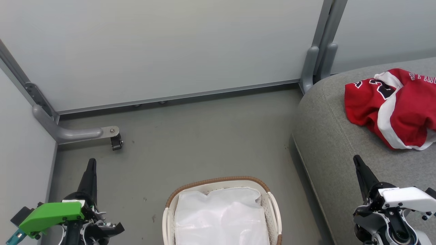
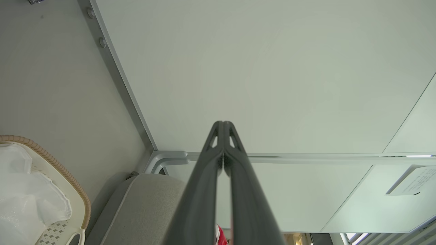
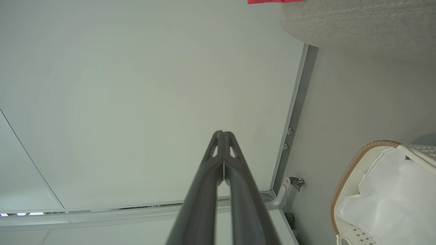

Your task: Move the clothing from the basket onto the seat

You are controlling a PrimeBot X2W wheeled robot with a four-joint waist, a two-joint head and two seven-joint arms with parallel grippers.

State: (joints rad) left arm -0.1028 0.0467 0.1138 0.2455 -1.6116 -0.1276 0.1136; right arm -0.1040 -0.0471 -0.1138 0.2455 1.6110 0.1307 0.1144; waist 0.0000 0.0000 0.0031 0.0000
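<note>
The floor (image 1: 204,136) is smooth grey-green, with a few dark specks and scuffs. Pale, matt panels (image 1: 170,44) wall it in at the back and on the left. A thin metal rail (image 1: 177,95) runs along the base of the back panel. At the left corner a grey metal foot (image 1: 78,133) juts out onto the floor, with a small black caster wheel at its end. Two grey posts (image 1: 318,61) stand at the right end of the back panel, just behind the seat.

The seat (image 1: 333,143) fills the right side. It is grey woven fabric with a rounded edge and a stitched seam along its front. The clothing (image 1: 391,105) lies crumpled on top of the seat, near its back. It is red with white bands and part of a black numeral showing.

The basket (image 1: 218,182) stands on the floor at the bottom centre, near the seat's front but apart from it. A white sheet (image 1: 221,217) lies crumpled inside it.

The left pincer (image 1: 91,160) hangs over the floor to the left of the basket. The right pincer (image 1: 356,158) hangs over the seat's front part, apart from the clothing. In each wrist view the two dark fingers press together at the tips, so both pincers are clenched on nothing.
</note>
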